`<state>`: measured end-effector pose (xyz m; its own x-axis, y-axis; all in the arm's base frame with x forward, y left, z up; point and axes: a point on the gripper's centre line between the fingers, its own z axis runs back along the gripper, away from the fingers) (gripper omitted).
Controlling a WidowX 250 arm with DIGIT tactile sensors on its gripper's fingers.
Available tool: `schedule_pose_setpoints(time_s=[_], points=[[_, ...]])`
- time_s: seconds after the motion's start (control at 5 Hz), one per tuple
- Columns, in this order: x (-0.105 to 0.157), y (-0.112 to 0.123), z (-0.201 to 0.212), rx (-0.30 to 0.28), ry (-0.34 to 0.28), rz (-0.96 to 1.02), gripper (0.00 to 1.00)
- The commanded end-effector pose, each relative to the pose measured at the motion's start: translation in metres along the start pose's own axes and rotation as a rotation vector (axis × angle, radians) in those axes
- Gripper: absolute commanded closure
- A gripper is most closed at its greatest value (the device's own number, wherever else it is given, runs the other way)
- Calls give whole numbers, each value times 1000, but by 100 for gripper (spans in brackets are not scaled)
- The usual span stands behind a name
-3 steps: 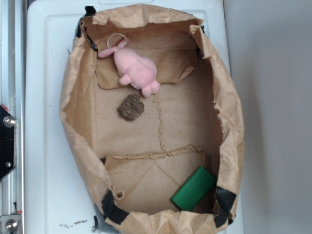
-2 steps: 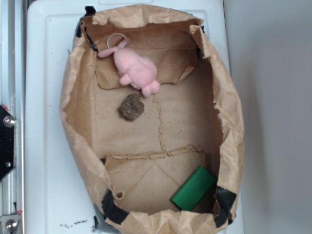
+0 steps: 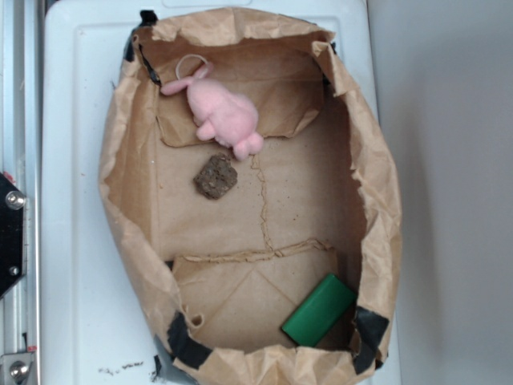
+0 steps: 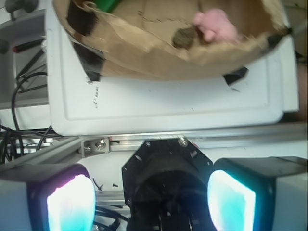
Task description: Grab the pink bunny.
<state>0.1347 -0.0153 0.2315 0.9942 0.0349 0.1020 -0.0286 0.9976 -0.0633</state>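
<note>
The pink bunny (image 3: 224,114) lies inside the brown paper bag (image 3: 120,160) near its far end, ears and pale string loop toward the upper left. It also shows in the wrist view (image 4: 216,25), partly behind the bag's rim. My gripper (image 4: 151,199) is open and empty, its two glowing pads (image 4: 71,204) wide apart. It hangs outside the bag, over the robot's black base plate (image 4: 166,168), well away from the bunny. The gripper is not in the exterior view.
A brown rough lump (image 3: 215,176) sits just below the bunny, also in the wrist view (image 4: 184,36). A green block (image 3: 319,310) lies in the bag's near right corner. The bag rests on a white tray (image 3: 72,241). A metal rail (image 3: 14,200) runs along the left.
</note>
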Motion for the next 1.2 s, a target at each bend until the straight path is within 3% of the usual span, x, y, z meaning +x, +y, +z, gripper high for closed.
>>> schedule_pose_setpoints(time_s=[0.0,0.2,0.4,0.8,1.0], points=[[70,29,-17,27,-78,23,0],[89,39,-29,1,-92,-21,0],[108,43,-44,27,-122,-67,0],[131,61,-72,89,-101,-37,0],[143,72,-92,70,-87,-60,0]])
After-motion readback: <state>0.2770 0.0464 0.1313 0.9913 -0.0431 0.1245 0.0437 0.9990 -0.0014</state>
